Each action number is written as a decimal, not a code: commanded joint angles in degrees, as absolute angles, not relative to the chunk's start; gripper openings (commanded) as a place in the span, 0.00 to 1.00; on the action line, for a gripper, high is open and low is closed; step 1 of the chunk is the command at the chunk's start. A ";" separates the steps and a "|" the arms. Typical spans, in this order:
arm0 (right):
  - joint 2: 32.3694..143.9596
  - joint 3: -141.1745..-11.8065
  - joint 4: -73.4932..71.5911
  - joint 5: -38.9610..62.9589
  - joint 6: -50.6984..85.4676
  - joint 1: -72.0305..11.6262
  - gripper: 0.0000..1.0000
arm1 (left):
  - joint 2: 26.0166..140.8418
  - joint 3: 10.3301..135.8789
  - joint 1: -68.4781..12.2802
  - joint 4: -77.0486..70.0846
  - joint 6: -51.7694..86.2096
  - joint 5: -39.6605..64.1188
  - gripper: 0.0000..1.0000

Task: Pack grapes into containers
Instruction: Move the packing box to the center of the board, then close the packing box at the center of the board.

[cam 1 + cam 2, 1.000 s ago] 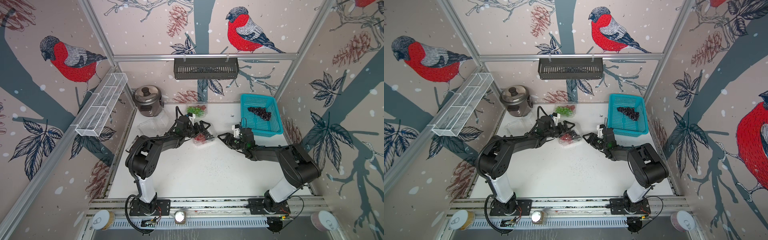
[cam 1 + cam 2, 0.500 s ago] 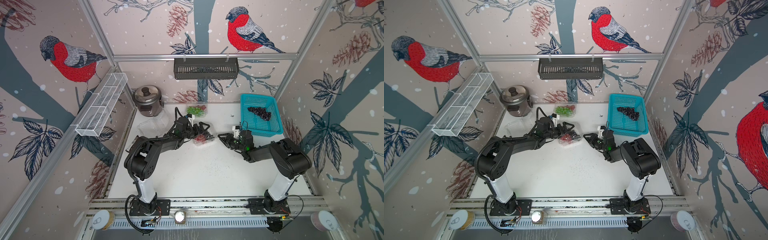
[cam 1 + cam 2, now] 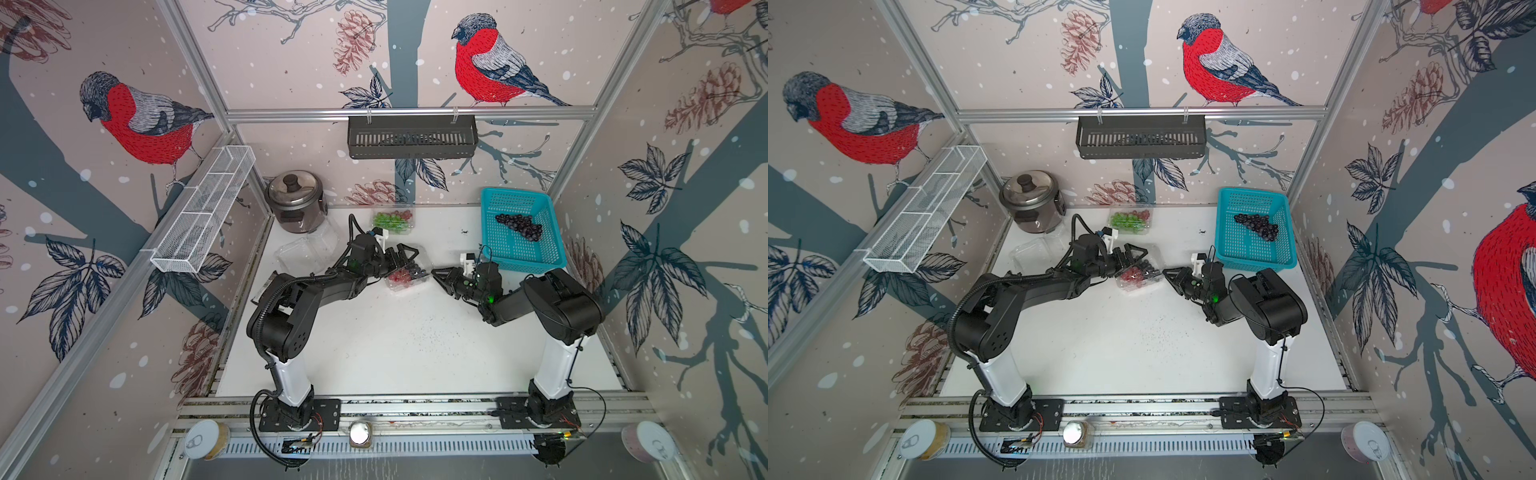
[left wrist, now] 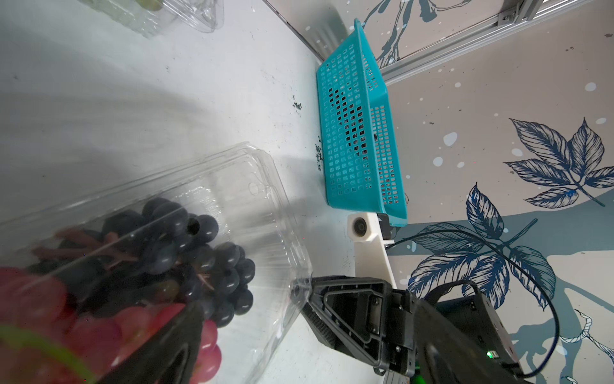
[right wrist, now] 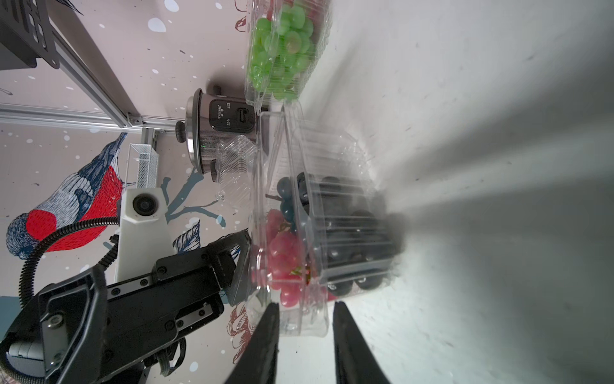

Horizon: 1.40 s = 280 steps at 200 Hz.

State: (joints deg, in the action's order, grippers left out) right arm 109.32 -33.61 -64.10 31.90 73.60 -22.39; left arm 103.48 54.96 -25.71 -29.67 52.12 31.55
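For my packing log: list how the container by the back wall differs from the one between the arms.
Back container holds mostly green grapes, a few red; middle container holds red and dark grapes. Back container stands alone; middle container has the left end effector over it, the right end effector at its rim. Both are clear plastic clamshells.

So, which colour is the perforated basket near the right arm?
The basket is turquoise; it shows best in a top view.

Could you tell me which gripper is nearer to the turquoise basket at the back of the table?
The right gripper is nearer, just in front of the turquoise basket's front corner. The left gripper sits farther off, over the clamshell of red and dark grapes.
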 commanded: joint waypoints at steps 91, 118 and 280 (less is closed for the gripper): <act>114.42 -31.34 -80.22 30.88 82.05 -22.11 0.25 | 103.03 54.49 -24.61 -28.66 51.10 31.46 0.97; 114.35 -30.64 -81.19 29.78 82.53 -21.88 0.26 | 103.14 54.66 -24.56 -28.64 51.09 31.48 0.97; 118.16 -32.78 -82.34 29.53 83.91 -22.32 0.22 | 103.29 54.32 -24.36 -28.73 50.98 31.77 0.97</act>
State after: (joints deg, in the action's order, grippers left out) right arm 117.60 -32.60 -79.83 29.71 82.96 -22.24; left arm 103.20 54.46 -24.58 -29.23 51.05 31.51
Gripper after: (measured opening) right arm 0.222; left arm 0.972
